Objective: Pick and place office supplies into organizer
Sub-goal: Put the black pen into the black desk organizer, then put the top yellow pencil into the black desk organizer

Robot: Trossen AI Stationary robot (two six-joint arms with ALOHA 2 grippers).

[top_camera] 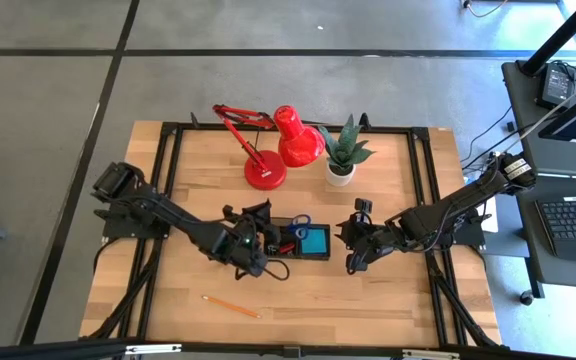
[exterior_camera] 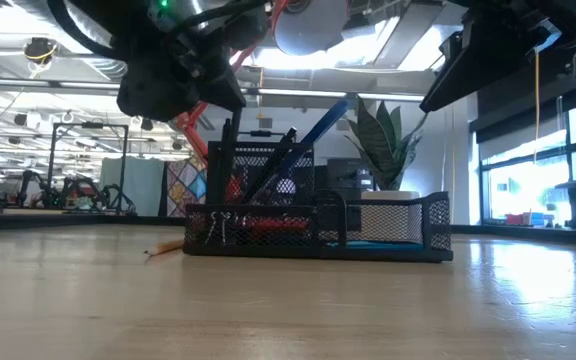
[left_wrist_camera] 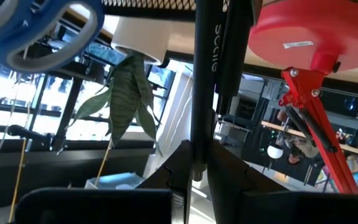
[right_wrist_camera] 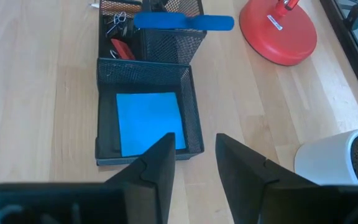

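Note:
The black mesh organizer point(top_camera: 290, 243) point(right_wrist_camera: 146, 93) point(exterior_camera: 318, 225) lies mid-table. A blue note pad point(right_wrist_camera: 148, 121) lies in its flat tray. A red eraser point(right_wrist_camera: 122, 48) and clips point(right_wrist_camera: 118, 25) sit in a small compartment. Blue-handled scissors point(right_wrist_camera: 185, 22) point(exterior_camera: 323, 125) lean in the tall cup. My left gripper point(top_camera: 251, 247) point(left_wrist_camera: 197, 180) hovers over the organizer's left end, shut on a black pen point(left_wrist_camera: 202, 93) point(exterior_camera: 228, 150). My right gripper point(top_camera: 351, 262) point(right_wrist_camera: 194, 155) is open, hovering just right of the organizer. An orange pencil point(top_camera: 233, 306) lies flat near the table's near edge. My left gripper pinches the black pen between its two fingers point(left_wrist_camera: 229, 171) at the pen's upper end point(left_wrist_camera: 197, 163). The fingers point mostly sideways, and the pen runs across them. It hangs upright below the gripper, its lower part at the tall mesh cup point(exterior_camera: 268, 165).
A red desk lamp point(top_camera: 273, 150) with its round base point(right_wrist_camera: 278, 31) and a potted plant point(top_camera: 343, 155) point(right_wrist_camera: 334, 162) stand behind the organizer. Bare wood lies toward the table's near edge around the pencil. Black frame rails run along both table sides.

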